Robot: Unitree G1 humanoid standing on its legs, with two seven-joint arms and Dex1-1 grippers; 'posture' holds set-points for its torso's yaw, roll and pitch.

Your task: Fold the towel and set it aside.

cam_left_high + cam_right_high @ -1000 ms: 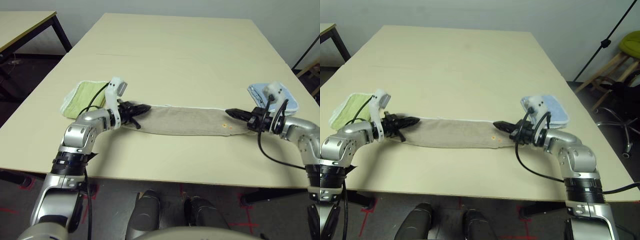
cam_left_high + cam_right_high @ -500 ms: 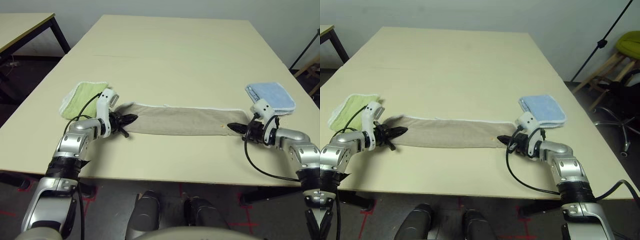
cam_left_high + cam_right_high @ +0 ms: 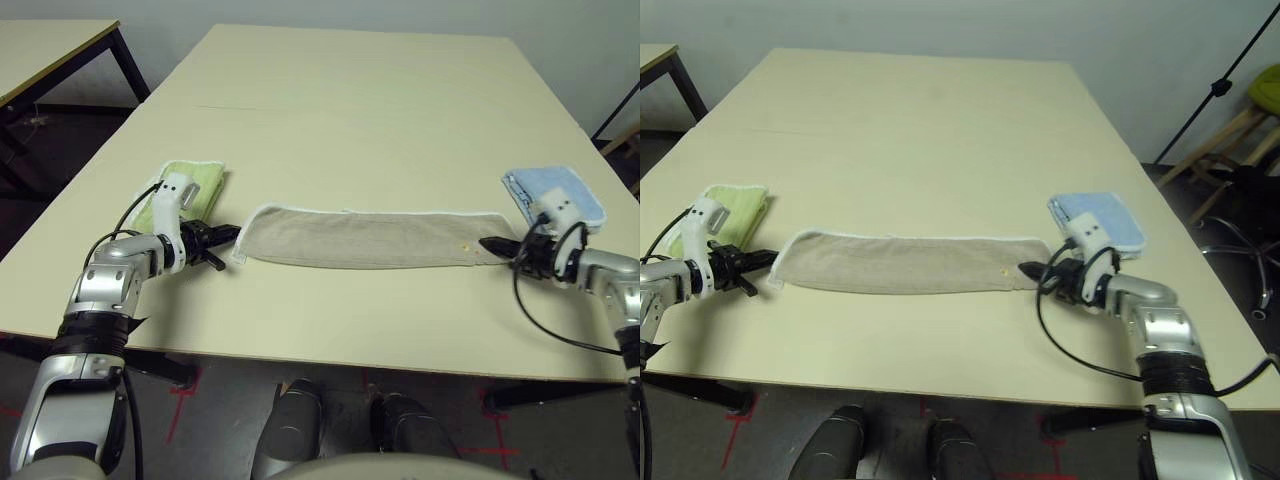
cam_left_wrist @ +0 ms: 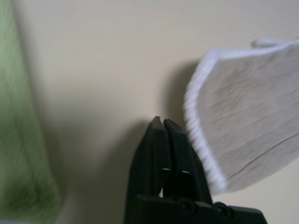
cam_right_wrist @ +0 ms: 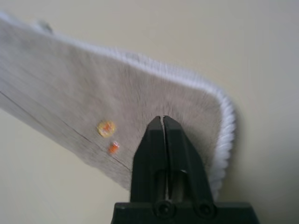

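Treat as light, limp and non-slip: beige terry towel with white corded edging (image 3: 368, 239), lying as long flat strip at surface (image 3: 350, 110) centre, gripped best at end corners — left claw (image 4: 162, 126) shut, empty, at 9 o'clock end; right claw (image 5: 162, 122) shut over 3 o'clock end.

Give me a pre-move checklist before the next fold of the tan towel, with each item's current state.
1. Towel lies flat as a long strip on the table: ok.
2. Left claw gripping a towel end: not ok, shut on nothing, just off the end.
3. Right claw gripping the other end: not ok, shut, tips over the cloth, nothing pinched.
4. Green towel apart from the strip: ok.
5. Blue towel apart from the strip: ok.
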